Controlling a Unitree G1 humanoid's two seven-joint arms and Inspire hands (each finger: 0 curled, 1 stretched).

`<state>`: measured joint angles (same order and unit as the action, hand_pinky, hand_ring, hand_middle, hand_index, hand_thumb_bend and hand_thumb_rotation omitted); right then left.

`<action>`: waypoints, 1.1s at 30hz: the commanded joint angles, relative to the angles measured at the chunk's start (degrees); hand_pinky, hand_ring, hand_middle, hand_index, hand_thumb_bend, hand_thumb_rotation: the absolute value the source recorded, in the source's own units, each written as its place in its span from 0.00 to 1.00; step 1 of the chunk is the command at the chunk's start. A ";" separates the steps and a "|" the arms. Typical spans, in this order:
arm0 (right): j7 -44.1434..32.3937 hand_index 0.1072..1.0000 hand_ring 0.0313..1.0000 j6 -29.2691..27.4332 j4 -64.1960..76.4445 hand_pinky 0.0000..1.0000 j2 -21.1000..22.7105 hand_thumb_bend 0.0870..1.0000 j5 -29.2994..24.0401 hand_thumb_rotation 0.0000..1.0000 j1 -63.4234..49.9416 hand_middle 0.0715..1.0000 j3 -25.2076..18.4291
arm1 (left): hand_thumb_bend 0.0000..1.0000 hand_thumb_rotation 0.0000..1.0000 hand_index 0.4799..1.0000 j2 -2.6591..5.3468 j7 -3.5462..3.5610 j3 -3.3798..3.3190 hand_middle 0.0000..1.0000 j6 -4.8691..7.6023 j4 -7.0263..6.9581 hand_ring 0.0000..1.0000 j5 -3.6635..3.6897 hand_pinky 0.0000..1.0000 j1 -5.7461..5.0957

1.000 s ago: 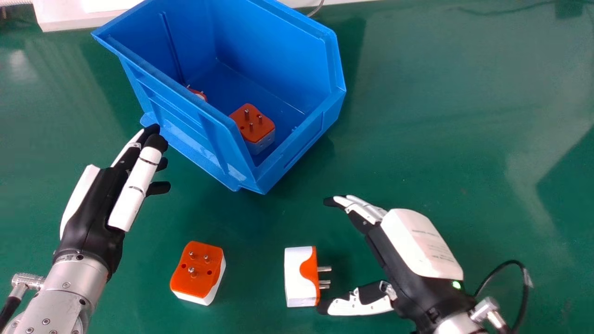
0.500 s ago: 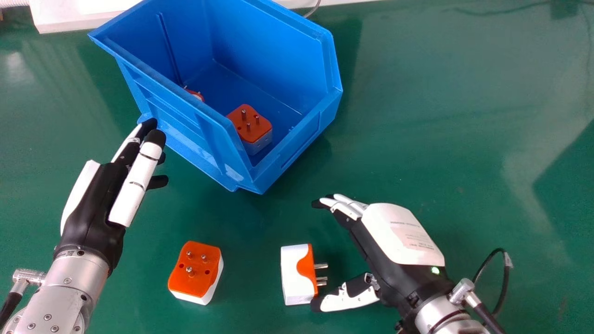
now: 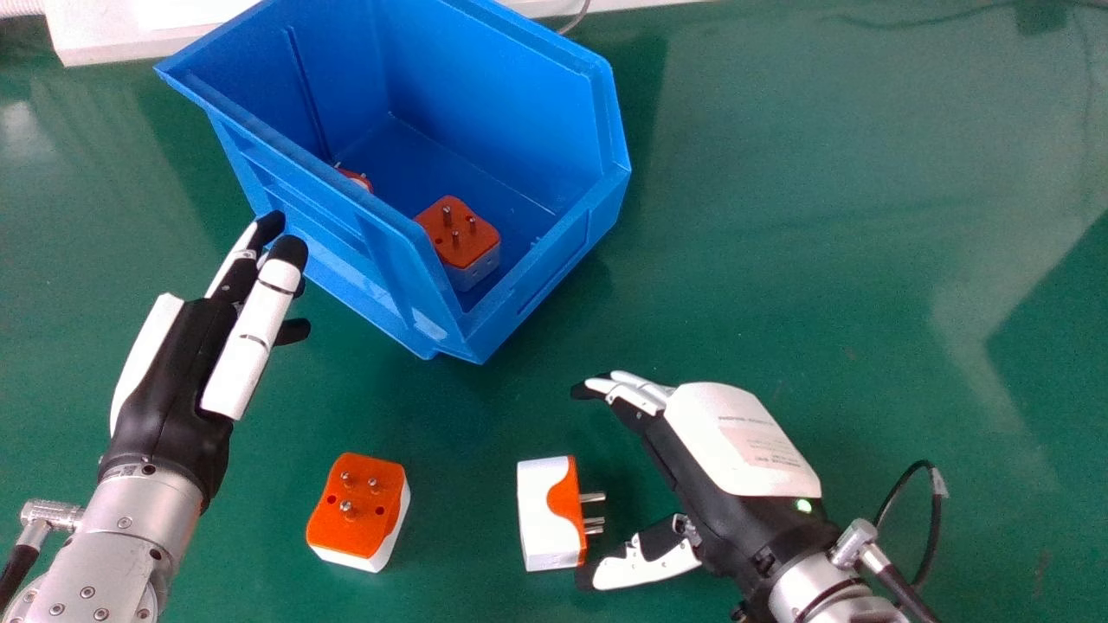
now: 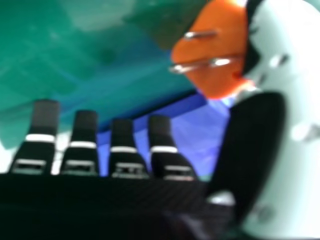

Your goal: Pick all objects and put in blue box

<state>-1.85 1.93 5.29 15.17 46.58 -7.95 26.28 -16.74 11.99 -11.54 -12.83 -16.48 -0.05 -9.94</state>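
The right hand (image 3: pixel 736 441) has edged toward the side-lying adapter (image 3: pixel 545 515), fingers straight, thumb spread beside it, likely to bracket its body; the prongs-up adapter (image 3: pixel 357 519) sits on the bench (image 3: pixel 822 260). Beyond, the left hand (image 3: pixel 177 372), fingers extended, hangs by the blue box (image 3: pixel 502 78), stored adapters (image 3: pixel 459 235) inside

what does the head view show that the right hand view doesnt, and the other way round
Head view: the left hand, the pins-up adapter on the table, and the near adapter and partly hidden adapter inside the blue box.
Right hand view: the inner side of the right hand.
Both: the right hand, blue box, table and sideways adapter near its thumb.
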 commanded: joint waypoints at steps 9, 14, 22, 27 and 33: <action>-6.24 0.79 0.82 -0.26 3.39 0.73 0.22 0.63 -1.55 0.15 -2.42 0.86 3.79 | 0.50 1.00 0.95 -0.14 -0.48 -0.04 0.95 -0.94 -2.43 0.93 0.14 0.85 -0.22; -7.61 0.79 0.81 0.37 4.69 0.71 0.16 0.63 -1.34 0.15 -2.72 0.86 4.62 | 0.50 1.00 0.95 -0.17 -0.54 0.11 0.95 -1.46 -3.17 0.93 -0.09 0.85 -0.34; -8.47 0.79 0.80 2.06 4.21 0.70 -1.01 0.60 -1.10 0.15 -1.35 0.85 6.21 | 0.50 1.00 0.95 -0.26 -0.41 0.15 0.96 -2.51 -3.89 0.93 -0.03 0.86 -0.17; -8.26 0.78 0.79 1.67 3.11 0.70 -1.49 0.56 -1.48 0.12 -0.71 0.85 6.73 | 0.49 1.00 0.95 -0.35 -0.34 0.16 0.96 -2.74 -4.21 0.93 -0.09 0.86 -0.28; -6.22 0.76 0.77 0.89 1.28 0.69 -1.71 0.52 -0.71 0.12 0.30 0.82 7.06 | 0.49 1.00 0.95 -0.40 -0.34 0.22 0.96 -3.34 -4.76 0.93 -0.17 0.86 -0.29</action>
<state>-6.85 4.35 8.15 14.33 46.75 -6.79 30.36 -16.74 11.85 -11.52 -16.24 -19.38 -0.09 -10.10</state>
